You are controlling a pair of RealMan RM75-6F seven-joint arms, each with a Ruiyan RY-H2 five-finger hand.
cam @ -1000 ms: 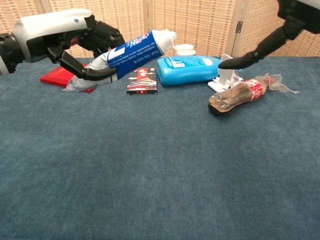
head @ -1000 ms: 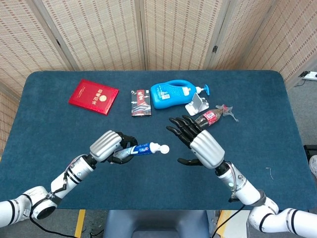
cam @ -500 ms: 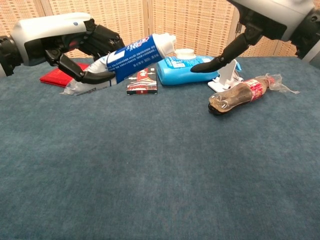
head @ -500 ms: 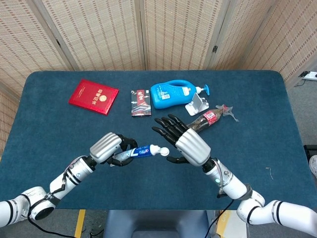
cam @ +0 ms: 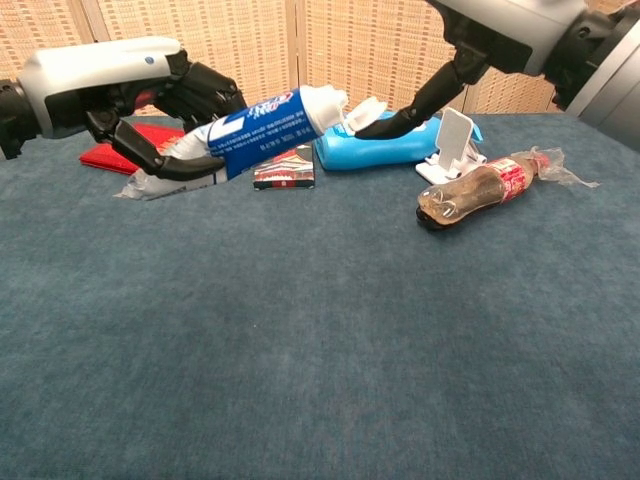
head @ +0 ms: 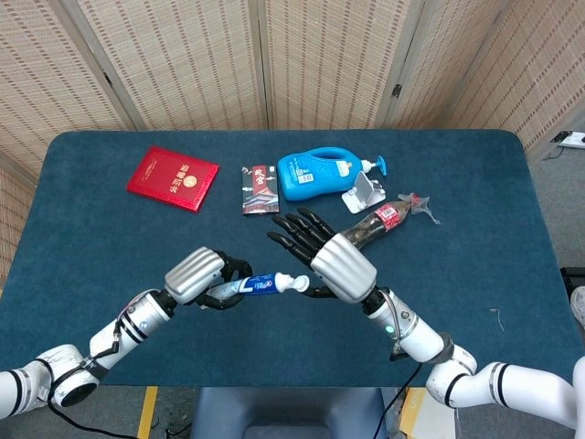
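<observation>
Left hand (head: 203,274) grips the toothpaste tube (head: 256,285) around its body, held off the table at lower centre-left of the head view, cap end pointing toward the frame's right. In the chest view the tube (cam: 262,118) sits tilted in the upper left, cap higher than the crimped tail.

Right hand (head: 331,259) is at the tube's white cap (cam: 362,112) — fingers spread, thumb reaching in under it. It holds nothing yet; chest view shows the thumb tip right at the cap, looks like touching, but no pinch formed.

Progress, as I read it: tube picked up and presented — done. Cap looks flipped open in the chest view. Left: pushing the open flip lid shut with the thumb.

Hard to make out:
- Chest view: the right hand is cut off at the top edge, only thumb and part of the palm show.
- Tube print too small to read.

Others, all in the upper half of the head view: red booklet (head: 173,177) at upper left, small dark packet (head: 260,189), blue pump bottle (head: 319,175) lying on its side, white phone stand (head: 362,194), crushed cola bottle (head: 385,217) just beyond the back of the right hand. Blue table (head: 475,274).
</observation>
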